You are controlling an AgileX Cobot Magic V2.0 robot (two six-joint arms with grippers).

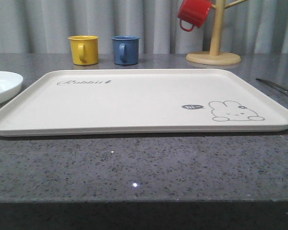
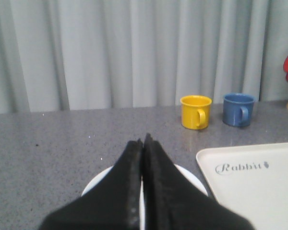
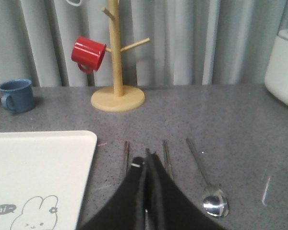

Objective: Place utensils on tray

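Both grippers are pressed shut with nothing between their black fingers: the left gripper (image 2: 144, 139) hangs over the round white plate (image 2: 188, 176), and the right gripper (image 3: 147, 154) hovers above the silver utensils lying on the bare bench (image 1: 144, 167).

Those utensils are shiny metal. A long-handled spoon (image 3: 205, 178) with an oval bowl lies just beside the right gripper, and two slim flat sticks, the chopsticks (image 3: 126, 157), run parallel on either side of its fingertips, partly hidden by them. In the front view a thin strip of cutlery (image 1: 274, 86) shows near the bench's right edge, off the tray.

The tray (image 1: 134, 103) is large, cream, with rounded corners and a low rim; it bears grey "Rabbit" script and a rabbit drawing, and fills the middle of the bench with nothing on it.

Toward the back edge stand a yellow mug (image 1: 84, 49), a blue mug (image 1: 125, 49) and a wooden mug stand (image 1: 214, 48) with a red mug (image 1: 194, 13) hanging from it.
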